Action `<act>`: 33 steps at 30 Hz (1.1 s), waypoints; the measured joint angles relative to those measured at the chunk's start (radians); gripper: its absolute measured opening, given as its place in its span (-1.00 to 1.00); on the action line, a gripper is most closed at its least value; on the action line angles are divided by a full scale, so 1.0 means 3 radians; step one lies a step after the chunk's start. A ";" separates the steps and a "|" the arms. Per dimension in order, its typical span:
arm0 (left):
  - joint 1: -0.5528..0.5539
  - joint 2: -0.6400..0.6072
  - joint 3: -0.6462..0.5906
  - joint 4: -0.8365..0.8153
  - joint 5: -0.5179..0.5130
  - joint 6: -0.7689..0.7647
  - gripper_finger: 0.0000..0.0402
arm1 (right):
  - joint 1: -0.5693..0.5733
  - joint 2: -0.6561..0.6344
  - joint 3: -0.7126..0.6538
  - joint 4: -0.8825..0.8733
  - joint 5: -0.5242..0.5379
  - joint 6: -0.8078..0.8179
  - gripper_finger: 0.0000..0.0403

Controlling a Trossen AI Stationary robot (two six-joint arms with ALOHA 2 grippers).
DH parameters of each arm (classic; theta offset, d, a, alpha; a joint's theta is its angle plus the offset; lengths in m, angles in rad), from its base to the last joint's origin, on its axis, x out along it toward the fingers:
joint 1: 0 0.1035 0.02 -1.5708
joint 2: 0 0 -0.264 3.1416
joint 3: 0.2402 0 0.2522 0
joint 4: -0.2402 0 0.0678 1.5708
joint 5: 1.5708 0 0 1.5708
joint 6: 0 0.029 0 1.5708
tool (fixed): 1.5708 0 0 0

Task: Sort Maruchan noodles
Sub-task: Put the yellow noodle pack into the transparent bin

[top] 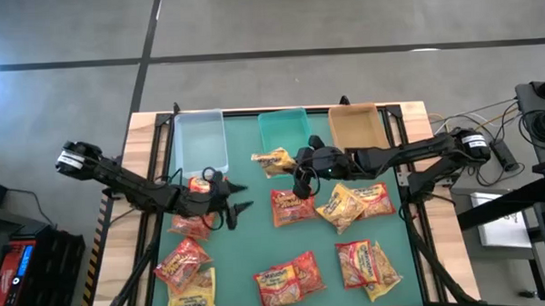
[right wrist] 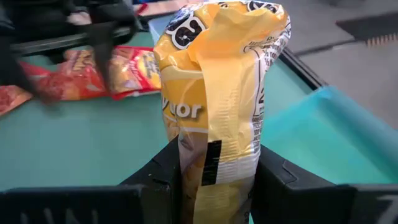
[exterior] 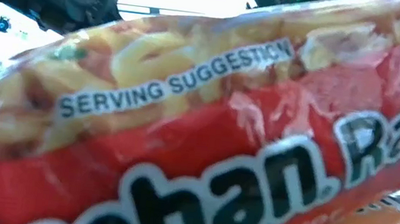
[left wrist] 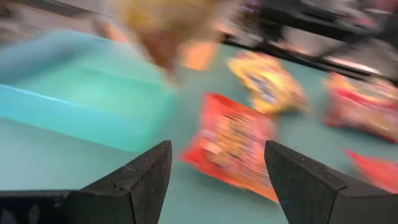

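While a red packet (exterior: pixel 206 128) fills the low view and hides the desk (top: pixel 246 186), the right gripper (right wrist: pixel 217 180) is clamped on a yellow packet (right wrist: pixel 217 93). The left gripper (left wrist: pixel 217 180) stands apart, empty; its view is blurred.

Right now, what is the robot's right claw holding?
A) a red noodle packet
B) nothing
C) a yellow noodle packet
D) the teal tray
C: the right gripper is pinched shut on a yellow noodle packet, which stands up between its fingers.
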 joint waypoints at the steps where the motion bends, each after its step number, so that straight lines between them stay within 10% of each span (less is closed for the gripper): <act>1: 0.0009 0.0000 0.0000 -0.0001 -0.0103 0.0010 0.20 | 0.0008 -0.0008 0.0000 -0.0017 0.0001 0.0000 -0.45; 6: 0.0008 -0.0011 0.0000 -0.0003 -0.0058 0.0256 0.19 | 0.0033 -0.0007 0.0000 -0.0010 0.0005 0.0040 -0.45; 12: -0.0040 -0.0064 -0.0095 0.0189 0.1258 -0.0074 0.16 | 0.0102 0.0058 0.0000 -0.0004 -0.0009 0.0055 -0.45; 16: -0.0175 0.0026 -0.0342 0.0949 0.1591 -0.0227 0.16 | 0.0159 0.0078 0.0000 -0.0008 -0.0094 0.0045 -0.44; 20: -0.0167 0.0129 -0.0463 0.1737 0.2703 -0.0313 0.16 | 0.0203 0.0078 0.0000 -0.0009 -0.0147 0.0021 -0.43; 33: -0.0041 0.0714 0.0128 0.1948 0.3680 0.0048 0.16 | 0.0219 0.0082 0.0001 0.0008 -0.0153 0.0149 -0.42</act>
